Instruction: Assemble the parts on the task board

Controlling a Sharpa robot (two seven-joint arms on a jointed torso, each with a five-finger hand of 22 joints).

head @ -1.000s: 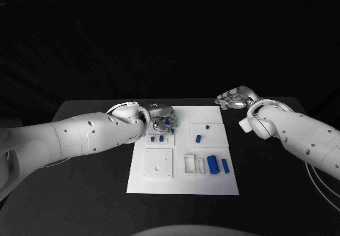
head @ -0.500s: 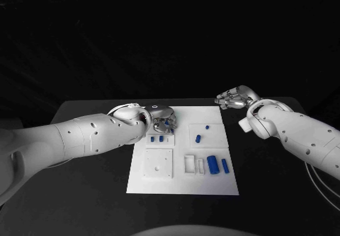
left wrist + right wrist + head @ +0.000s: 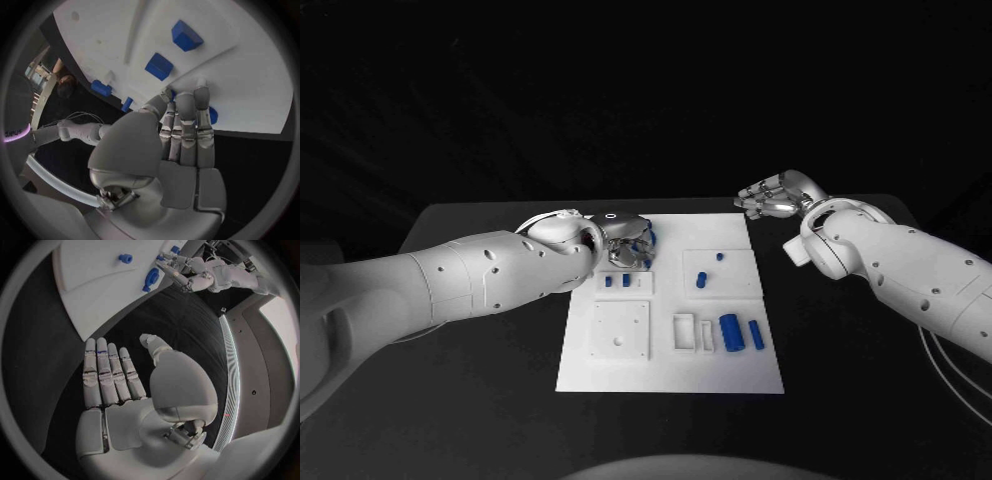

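Left hand: my left hand (image 3: 629, 243) hovers low over the far left corner of the white board (image 3: 672, 372), its fingers (image 3: 185, 122) curled in towards the thumb, tips down at the board's surface. A small blue piece (image 3: 211, 115) shows just behind those fingertips in my left wrist view; I cannot tell whether I am holding it or merely touching it.

Right hand: my right hand (image 3: 777, 197) is raised beyond the board's far right corner, over the black table (image 3: 473, 380). Its palm is flat, its fingers (image 3: 107, 375) stretched out side by side, and it holds nothing.

Board: it lies in the middle of the table, between my two arms.

Upper left recess: two short blue blocks (image 3: 617, 282) stand side by side, just near my left hand.

Upper right recess: a longer blue piece (image 3: 701, 280) lies there, with a small blue peg (image 3: 720, 257) a little beyond it.

Lower row: a thick blue cylinder (image 3: 731, 327) and a thinner blue rod (image 3: 756, 335) lie side by side, right of two open white trays (image 3: 685, 331).

Lower left: a square white plate (image 3: 620, 329) sits on the board, well apart from both hands.
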